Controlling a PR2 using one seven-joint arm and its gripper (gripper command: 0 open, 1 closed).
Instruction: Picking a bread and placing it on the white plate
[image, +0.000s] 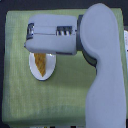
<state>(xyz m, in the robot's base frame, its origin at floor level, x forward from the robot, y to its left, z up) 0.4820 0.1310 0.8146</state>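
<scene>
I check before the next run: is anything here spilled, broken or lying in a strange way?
Nothing stands out. The bread lies on the white plate, and the plate sits flat on the green cloth. The arm covers the plate's upper part.

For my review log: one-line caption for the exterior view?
PR2 arm above bread lying on the white plate, green cloth beneath.

Pretty much the whole green mat (20, 90) is open: the near edge, the near corner on the exterior view's left and that whole side have nothing standing on them. The only thing sitting low is the white plate (35, 70) with the bread (41, 64) on it, left of the middle. The big blocker is the arm (102, 65) itself, covering the right side, with the gripper (31, 36) hanging right over the plate's far rim.
</scene>
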